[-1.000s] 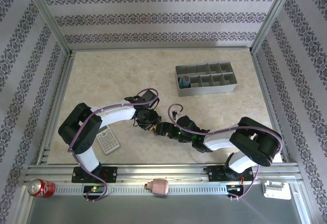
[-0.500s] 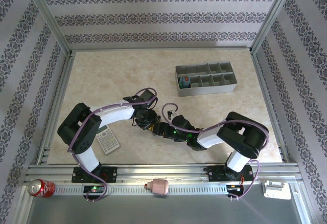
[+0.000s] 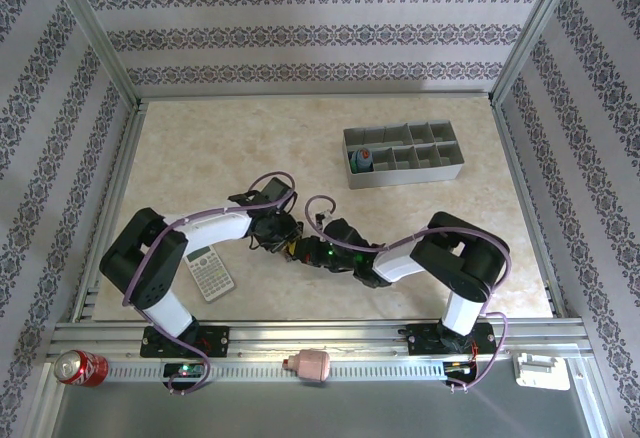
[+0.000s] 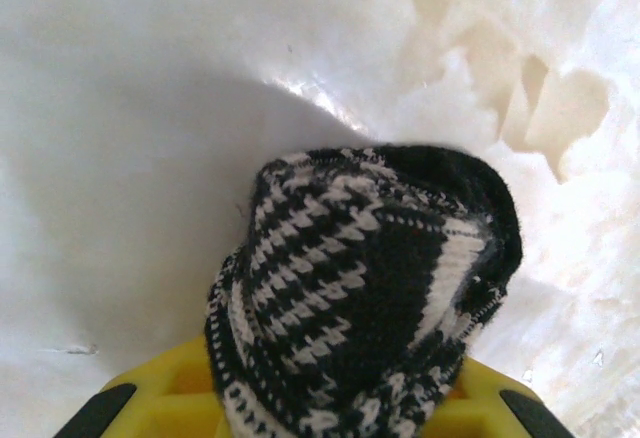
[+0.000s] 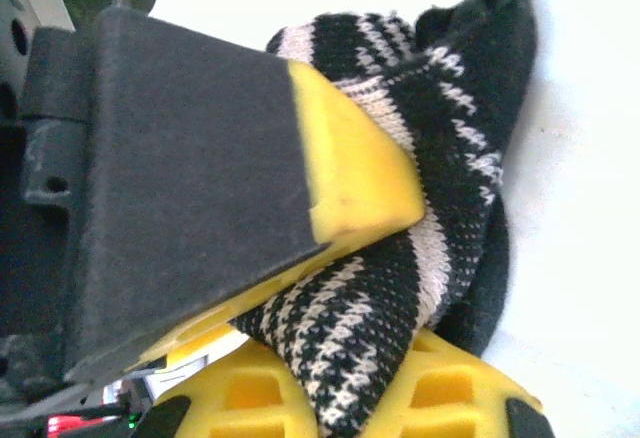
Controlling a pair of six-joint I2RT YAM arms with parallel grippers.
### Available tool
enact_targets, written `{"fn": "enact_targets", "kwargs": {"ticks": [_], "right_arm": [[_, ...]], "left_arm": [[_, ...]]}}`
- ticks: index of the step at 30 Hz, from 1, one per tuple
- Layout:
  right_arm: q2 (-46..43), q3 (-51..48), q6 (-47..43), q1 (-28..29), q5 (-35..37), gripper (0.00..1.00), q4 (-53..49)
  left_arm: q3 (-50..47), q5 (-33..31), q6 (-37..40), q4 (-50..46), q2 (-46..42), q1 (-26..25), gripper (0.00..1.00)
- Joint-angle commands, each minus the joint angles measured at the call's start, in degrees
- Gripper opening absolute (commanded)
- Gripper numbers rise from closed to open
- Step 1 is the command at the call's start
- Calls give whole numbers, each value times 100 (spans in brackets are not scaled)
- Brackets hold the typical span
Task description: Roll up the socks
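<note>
At the near middle of the table [image 3: 200, 158], the left claw [image 4: 330, 408] and right claw [image 5: 340, 398] meet tip to tip, both clamped on the bunched black-and-white sock [image 4: 365, 268], which lies between them, equally near each arm.

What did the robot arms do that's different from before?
The right arm folded in and slid left toward the middle, and the right gripper closed on the black-and-white sock, which the left gripper also holds. The calculator and grey tray stayed put.
</note>
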Motion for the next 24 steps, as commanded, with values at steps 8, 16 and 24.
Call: {"fn": "enact_targets", "kwargs": {"ticks": [8, 16, 24], "right_arm": [[163, 246, 167, 43, 628, 0, -1499], [168, 380, -48, -46, 389, 0, -1316], [-860, 487, -1104, -221, 572, 0, -2401]], "left_arm": [[210, -387, -100, -1109, -797, 379, 85], [-45, -16, 153, -121, -1227, 753, 88], [-573, 500, -93, 1127, -1170, 726, 84]]}}
